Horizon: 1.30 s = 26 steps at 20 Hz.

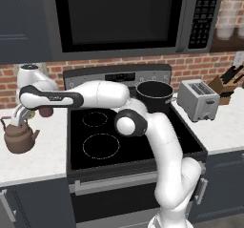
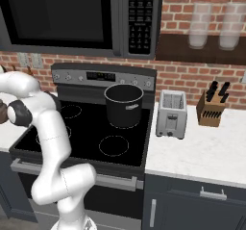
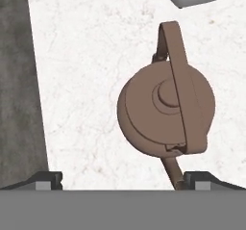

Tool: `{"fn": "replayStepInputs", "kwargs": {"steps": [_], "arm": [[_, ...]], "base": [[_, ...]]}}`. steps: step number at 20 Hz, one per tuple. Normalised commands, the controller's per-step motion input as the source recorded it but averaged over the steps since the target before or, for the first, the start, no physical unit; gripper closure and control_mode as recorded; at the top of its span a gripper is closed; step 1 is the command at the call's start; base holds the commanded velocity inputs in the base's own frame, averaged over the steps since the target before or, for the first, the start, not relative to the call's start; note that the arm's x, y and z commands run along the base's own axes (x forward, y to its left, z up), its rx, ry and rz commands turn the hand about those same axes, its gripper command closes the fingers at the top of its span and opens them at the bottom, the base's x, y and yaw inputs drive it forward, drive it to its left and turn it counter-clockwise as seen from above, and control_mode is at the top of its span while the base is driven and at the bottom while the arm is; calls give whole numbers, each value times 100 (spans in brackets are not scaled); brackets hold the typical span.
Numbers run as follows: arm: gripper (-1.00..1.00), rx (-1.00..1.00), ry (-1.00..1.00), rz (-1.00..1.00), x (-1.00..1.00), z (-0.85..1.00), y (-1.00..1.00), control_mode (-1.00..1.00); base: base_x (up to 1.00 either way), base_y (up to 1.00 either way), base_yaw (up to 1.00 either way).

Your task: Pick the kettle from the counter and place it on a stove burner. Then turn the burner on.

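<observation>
The brown-copper kettle (image 1: 19, 137) stands upright on the white counter (image 1: 40, 162), left of the cooktop. My gripper (image 1: 17, 121) hangs open just above its arched handle, pointing down. In the hand view the kettle (image 3: 163, 111) is seen from above, right of centre, with its lid knob and handle band showing and white counter (image 3: 86, 80) around it. The gripper (image 3: 122, 180) stands open with nothing between its fingertips (image 3: 48, 178); the kettle lies nearer the right one. The large stove burner (image 1: 101, 146) is a white ring at the front left of the black glass, bare.
A tall black pot (image 1: 155, 96) occupies the back right of the cooktop. A toaster (image 1: 198, 99) and a knife block (image 1: 225, 86) stand on the right counter. A microwave (image 1: 119, 17) hangs above the stove. A small ring (image 1: 94, 119) lies behind the large burner.
</observation>
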Motion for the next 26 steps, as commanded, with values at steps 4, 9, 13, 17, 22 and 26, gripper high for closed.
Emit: {"fn": "replayStepInputs", "kwargs": {"steps": [4, 9, 13, 17, 22, 26], "arm": [[-100, 0, 0, 0, 27, 0, 0, -100], [-100, 0, 0, 0, 25, 0, 0, -100], [-100, 0, 0, 0, 28, 0, 0, -100], [-100, 0, 0, 0, 25, -4, 0, -100], [-100, 0, 0, 0, 21, -19, 0, -100], [-100, 0, 0, 0, 12, -17, 5, -100]], "base": [[0, 0, 0], [0, 0, 0], [0, 0, 0], [0, 0, 0], [0, 0, 0], [0, 0, 0]]}}
